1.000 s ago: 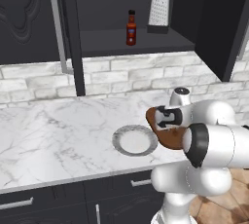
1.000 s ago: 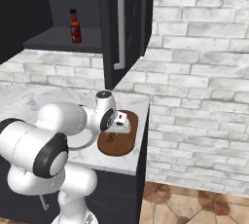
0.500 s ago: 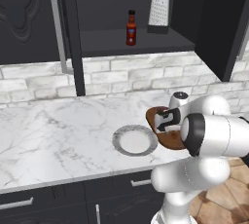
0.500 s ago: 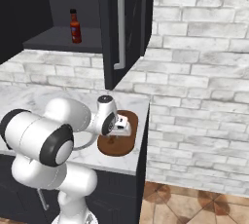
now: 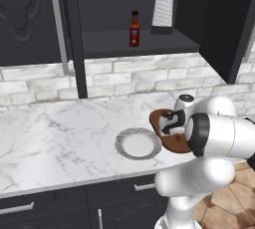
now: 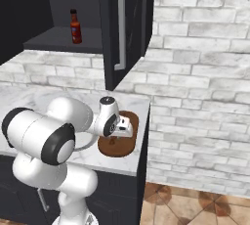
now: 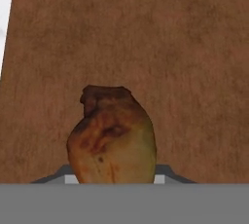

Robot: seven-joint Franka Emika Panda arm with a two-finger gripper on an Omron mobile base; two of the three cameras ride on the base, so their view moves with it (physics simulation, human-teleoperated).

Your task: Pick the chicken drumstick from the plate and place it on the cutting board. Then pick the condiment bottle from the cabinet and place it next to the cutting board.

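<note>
The chicken drumstick (image 7: 113, 138) is orange-brown and sits upright between my fingertips, close over the dark-brown cutting board (image 7: 126, 33). My gripper (image 7: 114, 174) is shut on it. From the base views the gripper (image 5: 172, 127) (image 6: 117, 132) hangs low above the cutting board (image 5: 158, 119) (image 6: 124, 146) at the counter's right end. The plate (image 5: 121, 138) lies bare just left of the board. The condiment bottle (image 5: 134, 28) (image 6: 75, 26) stands on the shelf of the open cabinet (image 5: 114, 46).
A metal box grater (image 5: 163, 10) stands to the right of the bottle on the shelf. An open cabinet door with a silver bar handle (image 5: 61, 34) juts out on the left, another door (image 6: 119, 28) on the right. The counter ends just past the board.
The arm's elbow has swung a little. The hand has stayed over the board with the drumstick in it.
</note>
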